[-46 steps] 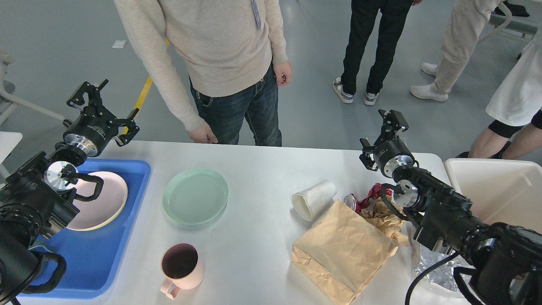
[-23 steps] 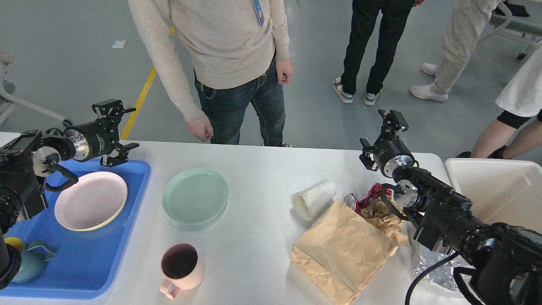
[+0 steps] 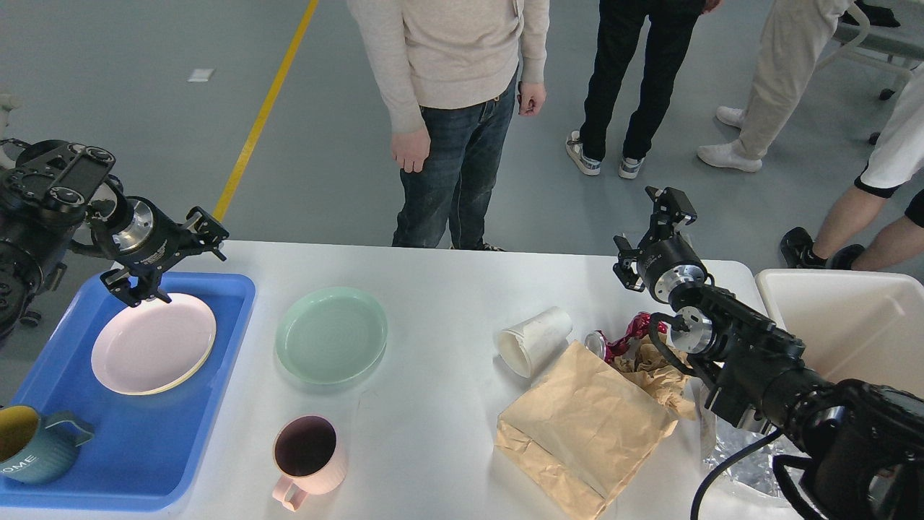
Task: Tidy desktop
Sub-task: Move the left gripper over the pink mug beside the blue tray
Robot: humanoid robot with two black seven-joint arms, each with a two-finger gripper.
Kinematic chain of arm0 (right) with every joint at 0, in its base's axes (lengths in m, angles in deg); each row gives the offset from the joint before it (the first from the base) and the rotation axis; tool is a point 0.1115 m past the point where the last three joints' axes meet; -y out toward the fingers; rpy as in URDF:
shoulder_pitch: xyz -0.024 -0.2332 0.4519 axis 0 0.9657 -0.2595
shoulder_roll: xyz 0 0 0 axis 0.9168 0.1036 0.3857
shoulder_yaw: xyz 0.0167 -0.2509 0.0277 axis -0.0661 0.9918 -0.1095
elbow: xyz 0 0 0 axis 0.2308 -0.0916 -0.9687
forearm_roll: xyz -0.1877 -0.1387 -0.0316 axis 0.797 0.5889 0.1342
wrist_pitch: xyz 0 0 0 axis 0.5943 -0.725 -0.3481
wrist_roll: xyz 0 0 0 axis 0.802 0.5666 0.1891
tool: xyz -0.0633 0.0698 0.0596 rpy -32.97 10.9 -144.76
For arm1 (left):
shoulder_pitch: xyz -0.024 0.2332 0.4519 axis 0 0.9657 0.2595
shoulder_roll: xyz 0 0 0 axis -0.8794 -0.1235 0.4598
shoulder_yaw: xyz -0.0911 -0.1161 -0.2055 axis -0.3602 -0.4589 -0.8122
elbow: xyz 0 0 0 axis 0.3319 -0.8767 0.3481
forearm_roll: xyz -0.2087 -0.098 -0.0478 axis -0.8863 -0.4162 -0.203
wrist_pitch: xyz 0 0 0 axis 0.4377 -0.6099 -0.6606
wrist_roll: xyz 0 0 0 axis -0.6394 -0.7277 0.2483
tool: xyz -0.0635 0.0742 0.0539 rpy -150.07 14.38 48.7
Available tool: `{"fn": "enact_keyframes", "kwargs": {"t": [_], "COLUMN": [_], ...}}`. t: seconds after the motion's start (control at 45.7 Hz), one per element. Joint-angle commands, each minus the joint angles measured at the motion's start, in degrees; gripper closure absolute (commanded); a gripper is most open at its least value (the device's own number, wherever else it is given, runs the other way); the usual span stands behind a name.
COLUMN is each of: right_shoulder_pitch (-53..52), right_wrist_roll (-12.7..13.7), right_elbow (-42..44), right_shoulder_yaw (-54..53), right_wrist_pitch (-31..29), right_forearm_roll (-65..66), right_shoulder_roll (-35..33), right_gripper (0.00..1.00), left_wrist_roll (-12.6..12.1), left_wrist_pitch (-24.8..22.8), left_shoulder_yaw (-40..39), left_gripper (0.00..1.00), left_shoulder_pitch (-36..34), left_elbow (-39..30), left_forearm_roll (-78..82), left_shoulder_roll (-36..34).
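The white desktop (image 3: 433, 289) holds a mint-green plate (image 3: 332, 334), a pink mug (image 3: 307, 451), a white paper cup on its side (image 3: 534, 339), a brown paper bag (image 3: 585, 426), crumpled brown paper (image 3: 660, 372) and a crushed red can (image 3: 621, 339). My left gripper (image 3: 172, 261) is open and empty, just over the far edge of the blue tray (image 3: 155, 433), beside the pink plate (image 3: 153, 343). My right gripper (image 3: 637, 230) is open and empty, raised over the table's far right edge, behind the can.
A teal mug (image 3: 32, 444) stands in the tray's near left corner. An off-white bin (image 3: 852, 325) stands off the table's right end. Crinkled clear wrapping (image 3: 743, 462) lies under my right arm. A person (image 3: 447, 58) stands behind the table, others further right.
My left arm has drawn back to the left and its gripper has dropped to the tray's far edge, uncovering the pink plate and teal mug. The person has stepped right. The right arm has not moved.
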Motion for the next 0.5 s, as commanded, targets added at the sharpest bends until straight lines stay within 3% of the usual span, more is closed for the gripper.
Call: {"fn": "enact_keyframes", "kwargs": {"t": [0.0,0.175,0.285,0.481], "right_shoulder_pitch": [0.0,0.0,0.0,0.0], "right_wrist_roll": [0.0,0.0,0.0,0.0], "right_elbow": [0.0,0.0,0.0,0.0], "right_shoulder_yaw": [0.0,0.0,0.0,0.0], "right_wrist_pitch": [0.0,0.0,0.0,0.0], "right_forearm_roll": [0.0,0.0,0.0,0.0], "right_shoulder_roll": [0.0,0.0,0.0,0.0], "right_gripper": [0.0,0.0,0.0,0.0], "left_wrist_roll": [-0.19,-0.1,0.51,10.44], "left_wrist_pitch": [-3.2,-3.2,-3.2,-3.2], "left_shoulder_yaw": [12.99,25.65,27.34,30.58], "left_gripper": [0.04,0.04,0.04,0.04], "left_shoulder_pitch": [-3.63,-8.21,-11.28,-17.78], "left_elbow": [-4.2,-9.13,-13.52,-30.73], "left_forearm_roll": [0.44,0.44,0.44,1.84], "left_shoulder_roll": [1.37,4.27,5.06,5.06]}}
